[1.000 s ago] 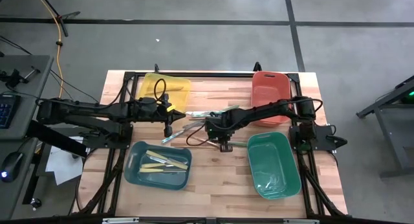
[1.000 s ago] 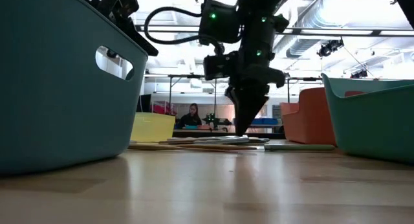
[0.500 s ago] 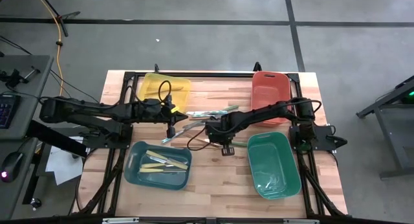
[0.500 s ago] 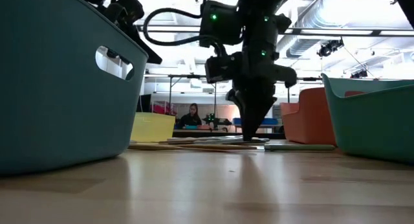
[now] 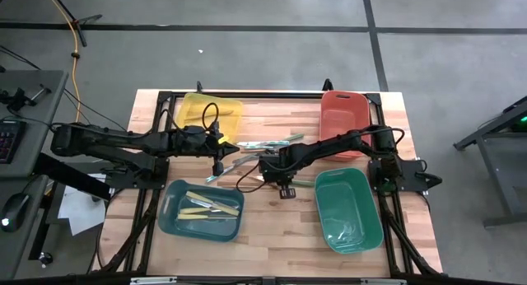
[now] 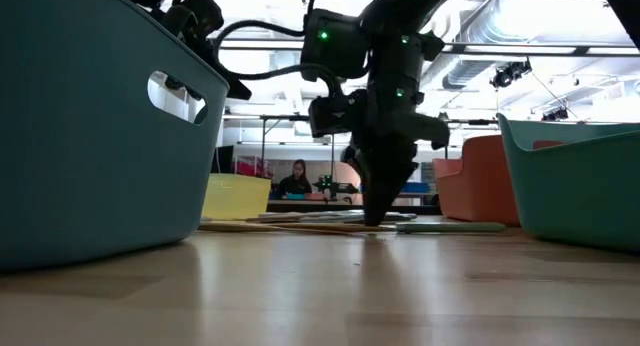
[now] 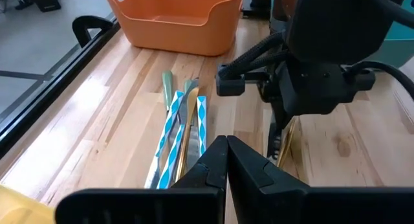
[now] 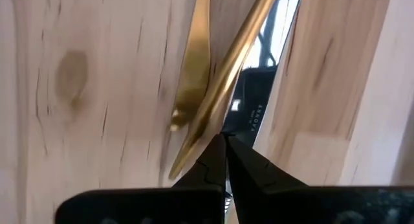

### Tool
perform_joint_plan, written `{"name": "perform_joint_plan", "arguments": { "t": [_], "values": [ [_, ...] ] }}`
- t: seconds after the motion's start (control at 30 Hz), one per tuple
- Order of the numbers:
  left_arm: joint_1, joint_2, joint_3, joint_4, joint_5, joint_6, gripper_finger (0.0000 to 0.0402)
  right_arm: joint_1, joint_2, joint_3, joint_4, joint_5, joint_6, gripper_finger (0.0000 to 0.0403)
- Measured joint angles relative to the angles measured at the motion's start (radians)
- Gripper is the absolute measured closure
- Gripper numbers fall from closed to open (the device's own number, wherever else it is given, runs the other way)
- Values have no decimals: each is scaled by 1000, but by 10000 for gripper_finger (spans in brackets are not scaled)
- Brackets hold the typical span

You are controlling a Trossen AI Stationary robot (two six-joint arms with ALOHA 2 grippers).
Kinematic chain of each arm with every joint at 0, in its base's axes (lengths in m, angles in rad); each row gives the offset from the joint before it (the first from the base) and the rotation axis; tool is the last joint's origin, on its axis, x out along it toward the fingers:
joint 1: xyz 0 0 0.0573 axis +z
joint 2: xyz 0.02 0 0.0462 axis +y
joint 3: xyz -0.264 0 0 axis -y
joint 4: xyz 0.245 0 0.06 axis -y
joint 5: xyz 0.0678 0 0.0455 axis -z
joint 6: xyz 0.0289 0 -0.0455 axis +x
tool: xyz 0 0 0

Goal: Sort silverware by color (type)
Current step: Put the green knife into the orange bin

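Right gripper (image 8: 224, 141) fingers pinched shut, empty, tips at the gold utensils (image 8: 213, 81): pressing down closed risks skidding them instead of gripping.

No text, label, brand, number or sign can be read on the bins, the arms or the table (image 5: 272, 235). In the right wrist view a small line of pale lettering sits on a dark reflective surface (image 8: 249, 107) just beside the gold utensils (image 8: 213, 75), but the exact word is hard to read.
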Motion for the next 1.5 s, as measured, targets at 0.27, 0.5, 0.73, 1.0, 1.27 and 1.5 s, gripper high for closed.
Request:
{"name": "perform_joint_plan", "arguments": {
  "t": [0.27,0.5,0.73,1.0,1.27,1.5],
  "values": [
    [0,0,0,0,0,1,401,-48,13,-3,167,13,-31,403],
    [0,9,0,13,-12,2,401,-68,-9,-8,139,22,-72,403],
    [20,178,-27,204,28,17,401,-68,-107,-7,-1,64,-76,403],
    [40,361,56,278,124,17,401,-68,-143,-50,-65,64,-65,403],
    [38,512,126,239,124,54,401,-80,-397,-320,82,98,96,403],
    [40,656,247,179,219,55,401,-79,-553,-397,153,151,183,403]
  ]
}}
